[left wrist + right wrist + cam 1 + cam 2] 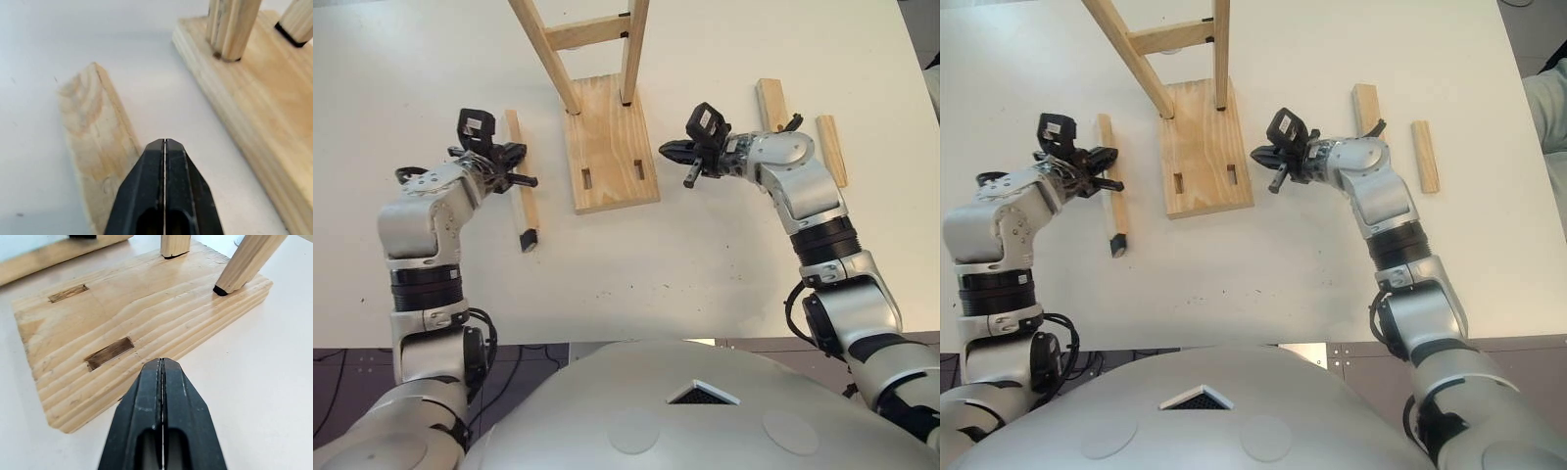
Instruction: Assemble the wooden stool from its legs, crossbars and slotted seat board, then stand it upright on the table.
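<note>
Pale wooden slotted seat board (607, 147) flat on white bench (705, 255), between both grippers. Two upright wooden legs (633, 49), joined by crossbar (587, 32), stand in its far slots. Left gripper (165, 144) closed, empty, just above long loose wooden leg (523, 196). Right gripper (161, 363) closed, empty, just off board's edge. Two short wooden pieces (771, 103) lie behind right gripper.

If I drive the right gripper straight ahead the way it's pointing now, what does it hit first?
Most likely the slotted seat board: the shut right gripper points at its near long edge, beside an empty slot. Its height is unclear, so it might skim the top instead.
</note>
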Action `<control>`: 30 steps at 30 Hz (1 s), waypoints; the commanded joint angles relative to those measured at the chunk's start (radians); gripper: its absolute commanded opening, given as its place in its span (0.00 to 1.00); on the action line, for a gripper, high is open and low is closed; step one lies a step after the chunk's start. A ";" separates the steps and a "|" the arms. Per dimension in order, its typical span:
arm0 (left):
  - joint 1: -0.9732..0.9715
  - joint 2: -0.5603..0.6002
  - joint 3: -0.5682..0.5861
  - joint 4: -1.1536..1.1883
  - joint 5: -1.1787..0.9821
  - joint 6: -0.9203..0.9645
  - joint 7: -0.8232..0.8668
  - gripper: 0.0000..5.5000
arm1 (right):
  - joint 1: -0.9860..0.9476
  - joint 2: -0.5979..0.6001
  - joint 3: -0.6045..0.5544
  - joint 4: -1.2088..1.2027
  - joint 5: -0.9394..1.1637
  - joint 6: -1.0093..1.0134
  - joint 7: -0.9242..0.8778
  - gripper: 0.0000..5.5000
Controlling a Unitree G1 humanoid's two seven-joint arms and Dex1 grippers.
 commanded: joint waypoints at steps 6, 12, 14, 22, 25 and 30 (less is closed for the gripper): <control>0.027 0.038 -0.068 0.171 0.095 -0.161 -0.017 0.00 | -0.121 -0.023 -0.335 -0.047 0.189 0.169 -0.152 0.00; 0.019 0.083 -0.043 0.143 0.073 -0.351 -0.127 0.00 | -0.149 -0.157 -0.502 -0.039 0.250 0.411 -0.273 0.04; 0.008 0.064 0.036 0.054 0.018 -0.370 -0.100 0.00 | -0.109 -0.216 -0.462 -0.037 0.192 0.407 -0.290 0.08; 0.075 0.115 0.336 -0.279 -0.083 -0.160 0.111 0.00 | 0.111 -0.377 -0.469 -0.087 0.083 0.389 -0.325 0.32; 0.196 0.133 0.410 -0.301 -0.059 -0.050 0.165 0.00 | 0.188 -0.382 -0.489 -0.160 0.102 0.445 -0.314 0.41; 0.319 0.114 0.383 -0.311 -0.028 0.042 0.195 0.00 | 0.257 -0.347 -0.482 -0.222 0.121 0.501 -0.308 0.44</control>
